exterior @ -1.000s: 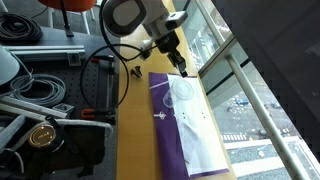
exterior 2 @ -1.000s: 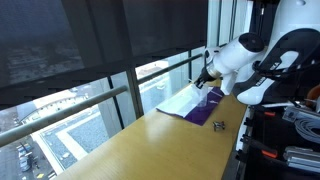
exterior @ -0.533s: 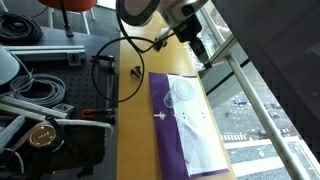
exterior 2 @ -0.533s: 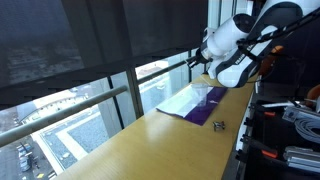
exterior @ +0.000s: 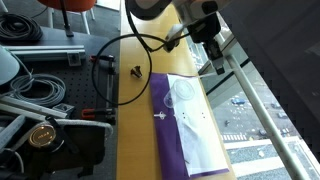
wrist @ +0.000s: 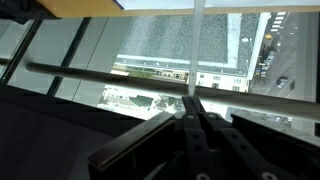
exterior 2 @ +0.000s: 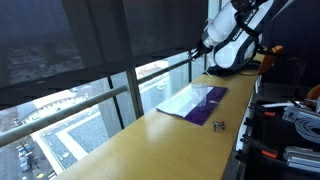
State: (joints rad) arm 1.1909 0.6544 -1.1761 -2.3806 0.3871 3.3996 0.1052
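Observation:
My gripper (exterior: 217, 62) is raised above the far end of the wooden table (exterior: 134, 130), close to the window glass, beyond the purple cloth (exterior: 178, 125). In the wrist view its two black fingers are pressed together, so the gripper (wrist: 192, 98) is shut. A thin white line (wrist: 197, 40), a translucent straw, runs from the top of that view to the fingertips. It is pinched there. A white and clear item (exterior: 182, 94) lies on the cloth. The gripper (exterior 2: 197, 50) hangs beyond the cloth (exterior 2: 195, 103).
A small black object (exterior: 135, 71) lies on the table beside the cloth, also seen near the table edge (exterior 2: 219, 125). A metal rail (exterior: 252, 92) runs along the window. Dark blinds (exterior 2: 90, 40) cover the upper glass. Cables and equipment (exterior: 40, 90) crowd the floor side.
The arm has lifted from just over the cloth's far end and swung up toward the window. The gripper stays shut throughout.

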